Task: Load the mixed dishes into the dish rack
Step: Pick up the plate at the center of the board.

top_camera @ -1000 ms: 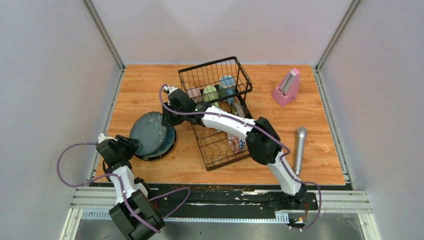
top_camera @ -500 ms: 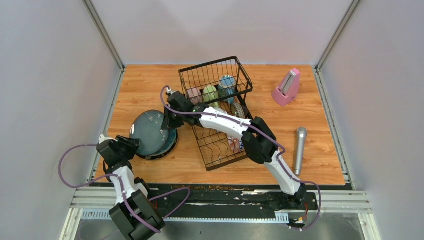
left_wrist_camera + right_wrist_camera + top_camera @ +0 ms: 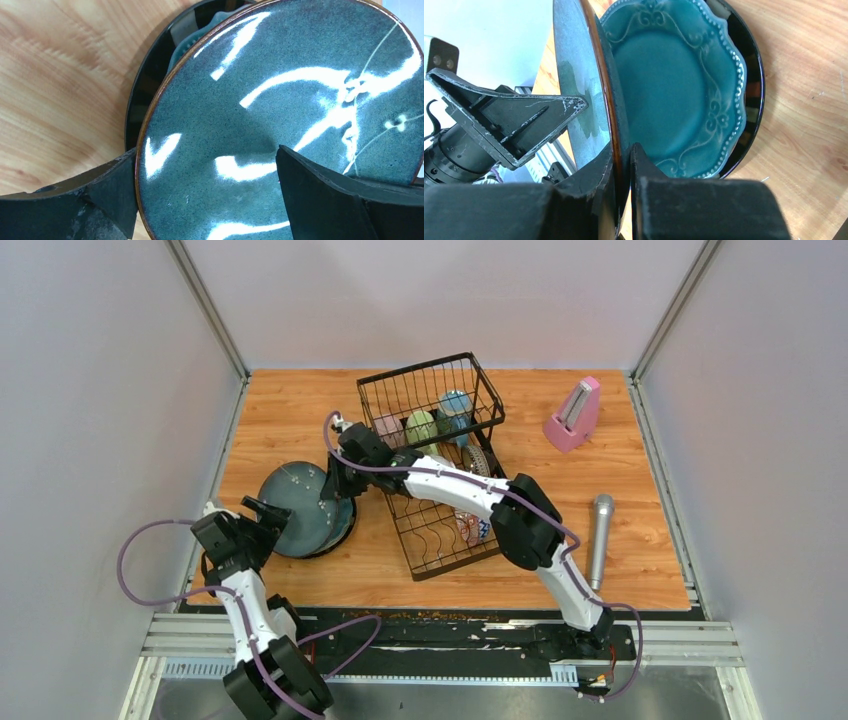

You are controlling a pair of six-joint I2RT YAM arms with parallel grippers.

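Your rack (image 3: 440, 455) holds three mugs (image 3: 421, 426) in its basket and a patterned bowl (image 3: 472, 528) in its tray. The right gripper (image 3: 621, 150), reaching across, pinches the speckled plate (image 3: 295, 502) by its rim (plate tipped up) near the left edge of the counter (image 3: 300, 400). The left gripper (image 3: 265, 512), wide open and empty, has just let go of it.
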